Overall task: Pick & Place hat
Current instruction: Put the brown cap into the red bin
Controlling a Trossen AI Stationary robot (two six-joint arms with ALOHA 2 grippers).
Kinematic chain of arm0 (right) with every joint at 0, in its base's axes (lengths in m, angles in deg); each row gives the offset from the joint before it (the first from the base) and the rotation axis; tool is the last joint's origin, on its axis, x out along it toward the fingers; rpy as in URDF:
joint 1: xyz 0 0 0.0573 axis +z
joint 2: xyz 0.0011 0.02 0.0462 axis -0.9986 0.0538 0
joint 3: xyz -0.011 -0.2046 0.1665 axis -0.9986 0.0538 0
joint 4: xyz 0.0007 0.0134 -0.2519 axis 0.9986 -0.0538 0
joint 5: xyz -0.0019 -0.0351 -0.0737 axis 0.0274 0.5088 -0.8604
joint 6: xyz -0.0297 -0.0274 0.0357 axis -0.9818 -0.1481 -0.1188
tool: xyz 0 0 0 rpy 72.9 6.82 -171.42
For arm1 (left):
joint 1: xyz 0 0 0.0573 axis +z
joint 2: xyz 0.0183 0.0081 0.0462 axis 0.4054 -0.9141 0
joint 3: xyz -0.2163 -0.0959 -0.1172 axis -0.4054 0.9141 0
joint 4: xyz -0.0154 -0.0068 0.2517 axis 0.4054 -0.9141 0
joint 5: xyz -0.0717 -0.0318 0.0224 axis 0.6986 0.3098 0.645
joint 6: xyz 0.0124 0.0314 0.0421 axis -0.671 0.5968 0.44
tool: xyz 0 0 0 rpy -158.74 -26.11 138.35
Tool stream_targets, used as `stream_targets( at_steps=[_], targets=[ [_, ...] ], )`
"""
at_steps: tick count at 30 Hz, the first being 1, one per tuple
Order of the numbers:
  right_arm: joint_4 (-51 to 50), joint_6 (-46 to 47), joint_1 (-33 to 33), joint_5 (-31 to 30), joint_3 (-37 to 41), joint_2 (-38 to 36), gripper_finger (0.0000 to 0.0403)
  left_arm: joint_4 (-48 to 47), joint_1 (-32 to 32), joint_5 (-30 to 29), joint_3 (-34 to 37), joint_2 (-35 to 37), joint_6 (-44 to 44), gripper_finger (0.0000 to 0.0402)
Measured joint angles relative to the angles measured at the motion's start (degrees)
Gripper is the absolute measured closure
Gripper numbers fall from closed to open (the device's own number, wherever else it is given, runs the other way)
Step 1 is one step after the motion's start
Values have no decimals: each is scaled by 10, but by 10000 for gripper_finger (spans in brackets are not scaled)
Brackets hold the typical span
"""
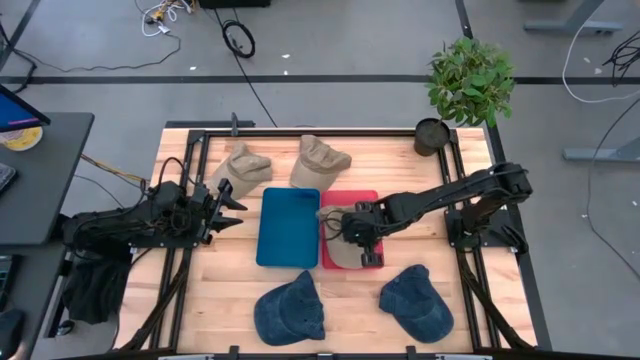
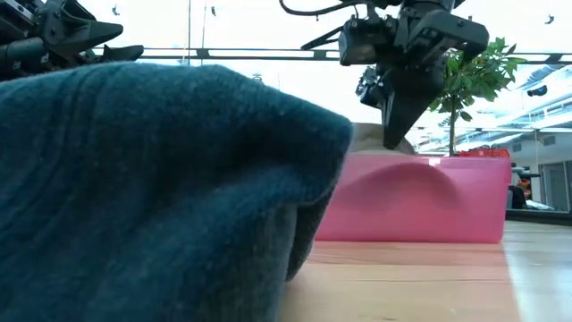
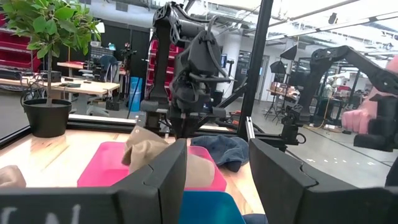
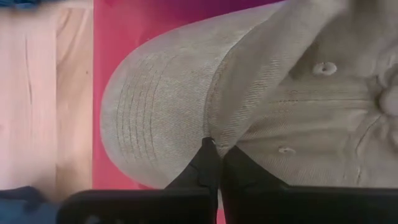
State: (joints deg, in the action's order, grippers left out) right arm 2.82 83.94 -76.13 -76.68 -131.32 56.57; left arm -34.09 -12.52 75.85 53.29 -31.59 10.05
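A tan cap (image 4: pixel 249 93) lies in the red tray (image 1: pixel 365 200) at mid-table. My right gripper (image 4: pixel 217 151) stands over it, shut on it, and also shows in the high view (image 1: pixel 342 226) and the low view (image 2: pixel 398 134). My left gripper (image 1: pixel 232 200) waits open near the table's left side, its fingers (image 3: pixel 161 180) apart and touching nothing. Two more tan caps (image 1: pixel 245 165) (image 1: pixel 318 160) rest on the far part of the table. Two blue caps (image 1: pixel 290 310) (image 1: pixel 415 300) rest on the near part. My right gripper pinches the tan cap between its two fingers at the seam where the brim meets the crown (image 4: pixel 211 132). The fingers come from above, pointing down. The cap rests in the red tray, and its pinched part (image 3: pixel 140 134) stands a little higher than the rest.
A blue tray (image 1: pixel 288 227) lies just left of the red one. A potted plant (image 1: pixel 470 80) stands at the far right corner. In the low view a blue cap (image 2: pixel 152 197) fills the foreground. Bare wood shows between the two blue caps.
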Motion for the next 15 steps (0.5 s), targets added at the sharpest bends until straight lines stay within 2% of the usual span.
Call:
stream_targets(
  at_steps=[12, 15],
  targets=[
    [13, 18, -19, 29, -1, 45, 403, 0, 0, 0, 0, 0, 0, 225],
    [14, 27, -30, 61, -1, 56, 403, 0, 0, 0, 0, 0, 0, 225]
  ],
)
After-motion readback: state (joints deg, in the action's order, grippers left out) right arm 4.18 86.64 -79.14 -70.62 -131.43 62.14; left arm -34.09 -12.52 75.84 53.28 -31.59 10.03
